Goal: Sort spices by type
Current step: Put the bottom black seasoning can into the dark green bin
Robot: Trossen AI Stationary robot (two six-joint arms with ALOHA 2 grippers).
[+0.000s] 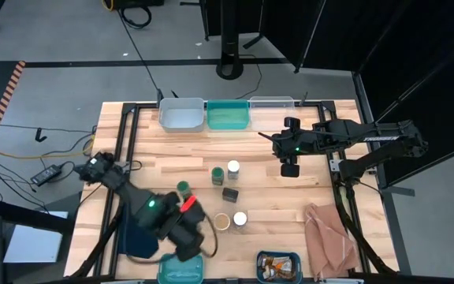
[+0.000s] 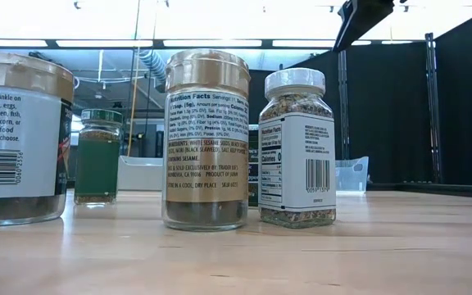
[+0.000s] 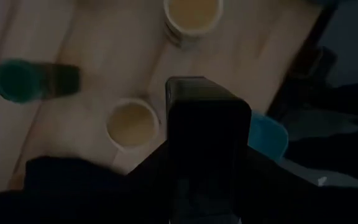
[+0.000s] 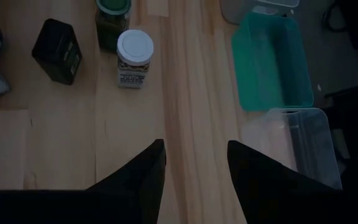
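My left gripper (image 1: 187,235) hangs over the table's near left part, shut on a small dark box (image 3: 207,121). Under it, in the left wrist view, stand two tan-topped jars (image 3: 132,123) (image 3: 191,12) and a green-topped jar (image 3: 17,81). Mid-table stand a green-topped jar (image 1: 217,174), a white-topped jar (image 1: 233,169), another dark box (image 1: 230,193), a second green-topped jar (image 1: 184,188), a tan-topped jar (image 1: 222,222) and a second white-topped jar (image 1: 240,218). My right gripper (image 4: 194,162) hovers open at the far right, with nothing between its fingers. My left gripper has the dark box between its two fingers, which come from above and point down. The box's end face (image 3: 207,93) juts out beyond them toward the table. The box hangs clear of the table. The dark fingers and the box hide the exact place of contact.
A white bin (image 1: 182,114), a teal bin (image 1: 228,115) and a clear bin (image 1: 272,104) line the far edge. At the near edge are a teal bin (image 1: 181,272) and a bin (image 1: 278,266) with packets. A dark blue cloth (image 1: 139,237) and a pinkish-brown cloth (image 1: 329,237) lie near.
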